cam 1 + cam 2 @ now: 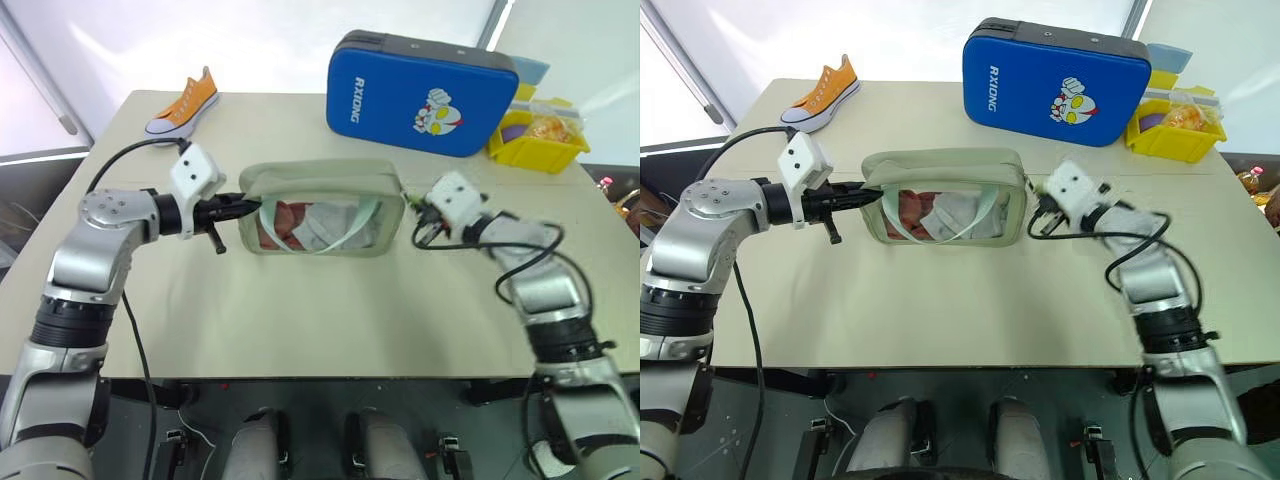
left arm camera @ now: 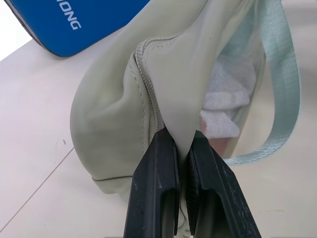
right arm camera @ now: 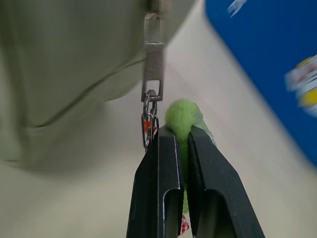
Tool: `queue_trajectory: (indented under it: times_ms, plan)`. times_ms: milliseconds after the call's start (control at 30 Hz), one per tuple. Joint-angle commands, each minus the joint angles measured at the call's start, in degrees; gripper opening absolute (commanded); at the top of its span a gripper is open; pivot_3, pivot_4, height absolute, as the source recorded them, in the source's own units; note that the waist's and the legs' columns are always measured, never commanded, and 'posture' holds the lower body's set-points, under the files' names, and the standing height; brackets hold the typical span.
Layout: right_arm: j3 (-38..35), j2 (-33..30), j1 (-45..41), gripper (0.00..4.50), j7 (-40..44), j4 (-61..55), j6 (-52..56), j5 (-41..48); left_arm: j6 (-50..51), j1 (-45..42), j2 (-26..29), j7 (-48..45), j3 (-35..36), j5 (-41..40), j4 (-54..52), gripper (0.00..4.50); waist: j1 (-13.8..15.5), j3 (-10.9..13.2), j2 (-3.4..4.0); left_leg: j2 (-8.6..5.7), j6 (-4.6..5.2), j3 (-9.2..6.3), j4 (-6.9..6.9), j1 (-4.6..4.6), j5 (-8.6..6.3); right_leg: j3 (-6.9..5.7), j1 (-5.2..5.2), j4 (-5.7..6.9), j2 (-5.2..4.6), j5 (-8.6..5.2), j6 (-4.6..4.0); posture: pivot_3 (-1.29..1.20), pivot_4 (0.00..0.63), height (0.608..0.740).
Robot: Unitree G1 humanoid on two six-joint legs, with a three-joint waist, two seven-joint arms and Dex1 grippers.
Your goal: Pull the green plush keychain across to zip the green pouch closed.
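The green pouch (image 1: 320,178) lies on the table between my two arms, with folded cloth and a mint strap loop showing through its clear window. My left gripper (image 1: 250,208) is shut on the fabric at the pouch's left end (image 2: 114,124), beside the zipper seam. At the pouch's right end, my right gripper (image 1: 415,212) is shut on the green plush keychain (image 3: 181,114), whose fuzzy top pokes out above the fingers. A small metal ring links it to the zipper pull (image 3: 152,64), which hangs at that end of the pouch.
A blue hard case (image 1: 420,92) stands behind the pouch at the back right. Beside it is a yellow tray (image 1: 540,140) of small items. An orange sneaker (image 1: 185,105) lies at the back left. Bare beige table (image 1: 300,320) stretches in front of the pouch.
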Motion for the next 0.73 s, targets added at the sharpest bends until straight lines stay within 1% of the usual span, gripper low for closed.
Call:
queue_trajectory:
  times_ms: [33, 100, 200, 233, 267, 333, 400, 433, 467, 500, 533, 567, 633, 733]
  plan:
    - [0.46, 1.99, 1.27, 0.05, -0.54, -2.15, 0.46, 1.0, 0.35, 0.23, 0.75, 0.39, 0.84, 0.19, -0.9, 0.0, 0.02, -0.01, -0.01, 0.0, 0.0, -0.01, 0.0, 0.0, 0.0, 0.0, 0.0, 0.0, 0.01, 0.0, 0.0, 0.0, 0.15, 0.74]
    - [0.8, 1.72, 1.08, 0.05, 0.16, -1.84, 0.09, 0.82, 0.54, 0.62, 0.97, 0.4, 0.88, 0.24, -1.38, 0.0, 0.01, 0.0, 0.0, 0.01, 0.0, -0.03, 0.0, 0.01, 0.0, 0.0, 0.02, -0.01, 0.04, 0.0, 0.0, 0.0, 0.15, 0.74]
    - [-2.05, -0.78, -3.0, 0.05, 2.73, -0.87, 0.2, 3.28, 0.64, 0.86, 1.4, 0.35, 1.25, 0.24, -1.33, 0.0, -0.05, 0.0, 0.01, 0.0, 0.01, -0.03, 0.0, 0.0, 0.0, 0.01, 0.02, -0.01, 0.03, 0.0, 0.0, 0.0, 0.15, 0.74]
    - [-2.83, -1.35, -3.96, 0.73, 3.53, -0.76, 0.57, 4.28, 0.7, 0.87, 1.45, 0.33, 1.46, 0.04, -1.26, 0.0, -0.07, 0.01, 0.01, 0.01, 0.01, -0.02, 0.0, 0.01, -0.01, 0.02, 0.01, -0.02, 0.03, 0.0, 0.0, 0.0, 0.15, 0.74]
    - [-3.9, -3.03, -5.55, 1.09, 5.95, -1.02, 1.43, 6.01, 1.26, 0.66, 1.57, 0.11, 2.1, -0.71, -1.05, 0.37, -0.06, 0.01, 0.01, 0.01, 0.01, -0.03, 0.0, 0.01, -0.01, 0.02, 0.01, -0.01, 0.04, 0.0, 0.0, 0.0, 0.15, 0.74]
    - [-5.62, -6.92, -8.47, 2.07, 11.11, -1.66, 3.33, 9.32, 2.87, 0.17, 2.3, -0.83, 3.7, -2.56, -0.67, 1.13, -0.05, 0.04, 0.06, 0.02, 0.02, -0.03, -0.01, 0.0, -0.01, 0.02, -0.01, -0.02, 0.05, 0.0, 0.0, 0.0, 0.15, 0.74]
    - [-6.8, -11.28, -10.83, 3.12, 16.82, -2.45, 5.45, 12.65, 5.67, -1.07, 3.41, -1.6, 6.05, -5.17, 0.19, 2.15, 0.02, 0.06, 0.07, 0.03, 0.02, -0.03, -0.06, -0.01, -0.01, 0.02, -0.04, -0.04, 0.06, 0.0, 0.0, 0.0, 0.15, 0.74]
    - [-7.21, -13.01, -11.8, 3.58, 19.14, -3.03, 6.86, 14.37, 7.1, -1.85, 4.06, -1.97, 7.24, -6.36, 0.86, 2.56, 0.04, 0.06, 0.06, 0.03, 0.03, -0.04, -0.08, -0.02, -0.02, 0.02, -0.05, -0.06, 0.06, 0.0, -0.01, 0.0, 0.15, 0.74]
    - [-7.46, -14.75, -12.64, 4.18, 21.49, -3.99, 8.38, 16.11, 9.03, -2.72, 5.03, -2.34, 8.24, -7.51, 1.49, 3.17, 0.04, 0.07, 0.06, 0.03, 0.03, -0.05, -0.11, -0.03, -0.02, 0.01, -0.06, -0.1, 0.07, 0.0, -0.01, 0.0, 0.15, 0.74]
    - [-7.52, -16.07, -13.28, 4.5, 23.26, -5.02, 9.81, 17.56, 10.49, -3.32, 6.07, -2.78, 8.85, -8.3, 2.07, 3.63, 0.06, 0.07, 0.05, 0.04, 0.05, -0.05, -0.12, -0.04, -0.03, 0.01, -0.06, -0.12, 0.07, 0.0, -0.01, 0.0, 0.15, 0.74]
    - [-7.8, -17.0, -14.02, 4.5, 25.02, -6.61, 12.77, 20.05, 13.13, -3.92, 7.54, -4.28, 8.98, -9.59, 2.79, 4.22, 0.01, 0.07, 0.05, 0.04, 0.12, -0.05, -0.14, -0.05, -0.07, 0.01, -0.07, -0.15, 0.07, 0.0, -0.01, 0.0, 0.15, 0.74]
    - [-8.16, -17.62, -14.71, 4.5, 26.64, -8.3, 16.04, 22.92, 13.9, -4.3, 8.58, -4.96, 9.42, -10.11, 3.36, 4.44, -0.09, 0.07, 0.05, 0.04, 0.17, -0.05, -0.14, -0.04, -0.1, 0.01, -0.05, -0.15, 0.08, 0.0, -0.01, 0.0, 0.15, 0.74]
    - [-8.7, -18.14, -15.68, 4.5, 28.09, -10.8, 20.52, 26.85, 14.14, -4.78, 9.65, -5.42, 10.01, -10.49, 4.28, 4.44, -0.18, 0.06, 0.06, 0.05, 0.2, -0.04, -0.15, -0.02, -0.12, 0.02, -0.04, -0.17, 0.07, 0.0, -0.01, 0.0, 0.15, 0.74]
    - [-8.55, -16.88, -16.5, 4.5, 25.54, -12.46, 21.92, 27.91, 12.17, -4.64, 10.03, -5.5, 9.71, -9.52, 4.96, 4.44, -0.02, 0.06, 0.06, 0.05, 0.21, -0.05, -0.14, -0.01, -0.12, 0.01, -0.04, -0.15, 0.06, 0.0, -0.01, 0.0, 0.15, 0.74]
